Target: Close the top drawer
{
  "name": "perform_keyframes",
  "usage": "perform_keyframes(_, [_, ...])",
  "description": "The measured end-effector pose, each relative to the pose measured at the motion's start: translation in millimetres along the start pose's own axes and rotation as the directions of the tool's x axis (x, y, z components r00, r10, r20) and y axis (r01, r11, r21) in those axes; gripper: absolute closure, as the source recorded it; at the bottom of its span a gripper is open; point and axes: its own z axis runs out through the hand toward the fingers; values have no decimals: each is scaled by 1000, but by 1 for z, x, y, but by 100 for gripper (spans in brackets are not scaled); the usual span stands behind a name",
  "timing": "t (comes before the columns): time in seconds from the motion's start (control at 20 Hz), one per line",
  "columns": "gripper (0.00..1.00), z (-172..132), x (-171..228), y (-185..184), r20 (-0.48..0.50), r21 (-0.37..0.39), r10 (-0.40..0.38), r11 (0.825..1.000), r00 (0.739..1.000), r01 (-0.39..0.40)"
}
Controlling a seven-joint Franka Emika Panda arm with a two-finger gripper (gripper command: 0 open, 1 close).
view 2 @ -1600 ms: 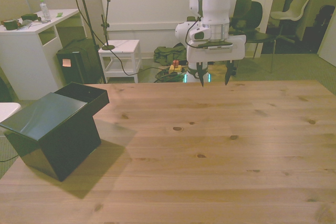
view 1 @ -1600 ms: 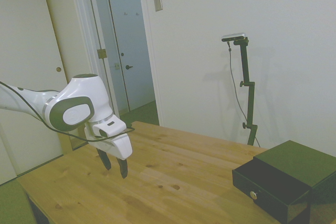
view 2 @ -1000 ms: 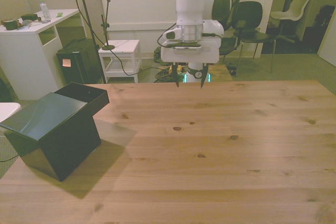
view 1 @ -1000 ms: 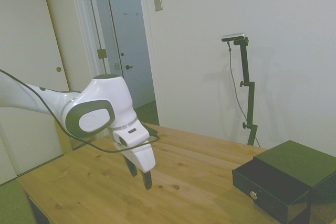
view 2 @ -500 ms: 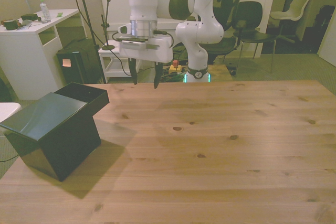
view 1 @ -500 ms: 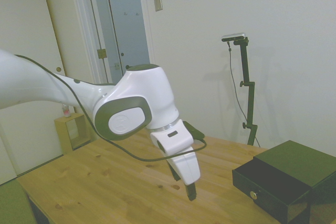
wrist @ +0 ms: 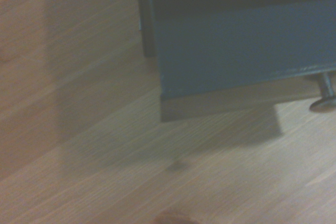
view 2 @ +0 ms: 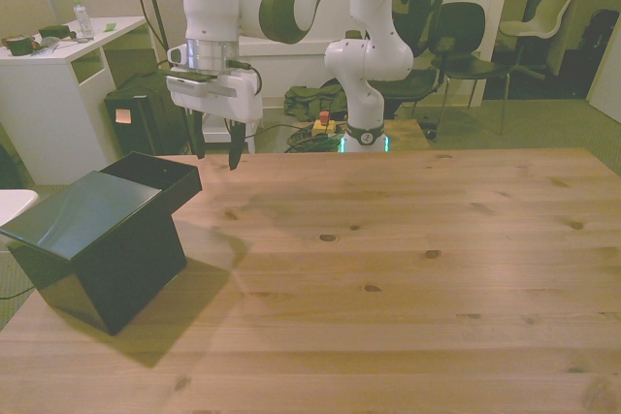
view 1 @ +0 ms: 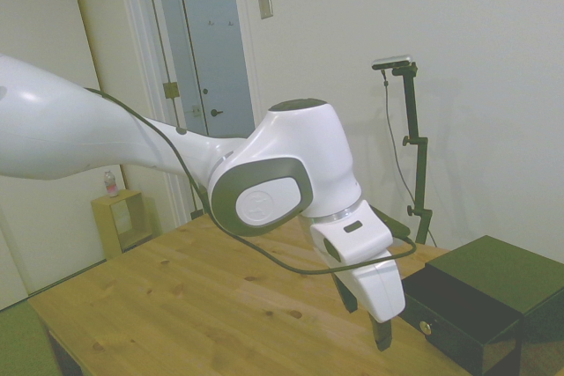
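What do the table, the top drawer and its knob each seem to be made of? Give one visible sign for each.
Table: pale wood, seemingly pine, with knots, grain and plank seams, matte.
Top drawer: smooth black panels with a slight sheen, possibly painted or lacquered wood or board; the look leaves it open.
Knob: small, round, pale and shiny, probably metal.

A white desk [view 2: 58,55], a small white side table [view 2: 221,89] and dark chairs [view 2: 466,36] stand on green carpet.

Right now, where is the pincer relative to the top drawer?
In the front view the pincer hangs open above the table at the front view's left, just beyond the pulled-out top drawer and not touching it.
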Motion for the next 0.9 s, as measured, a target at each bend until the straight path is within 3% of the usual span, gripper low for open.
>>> perform_keyframes(0.9, [100,13,17,-22,9,-7,-25,1000,1000,25])
